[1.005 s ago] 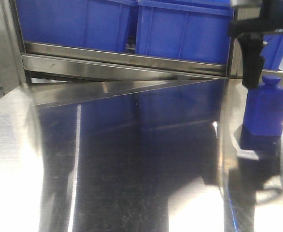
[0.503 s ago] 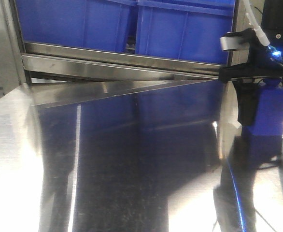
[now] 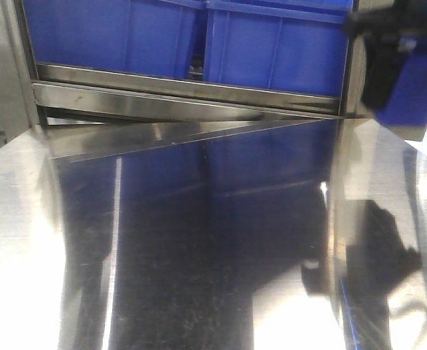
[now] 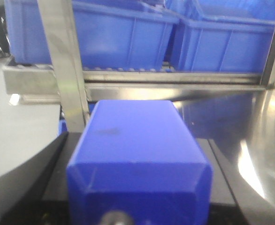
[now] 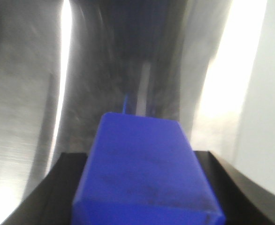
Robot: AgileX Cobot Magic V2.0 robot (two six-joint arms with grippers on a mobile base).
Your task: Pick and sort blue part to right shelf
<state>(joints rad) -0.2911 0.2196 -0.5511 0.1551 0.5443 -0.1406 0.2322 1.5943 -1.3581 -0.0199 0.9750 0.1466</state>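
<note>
Right wrist, blue part [image 5: 144, 164] between fingers [image 5: 53, 197]

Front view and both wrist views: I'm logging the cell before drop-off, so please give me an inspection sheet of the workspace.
Surface: steel table, polished, with strong reflections.
Job's things: blue part held clear of the table by the right hand; second blue part sits in the left hand; right shelf carries two blue bins behind its front rail.
Clutter: nothing seen.
Hands: each shut on a part.
Cables: nothing seen.
Surroundings: frame post in front of the bins.
</note>
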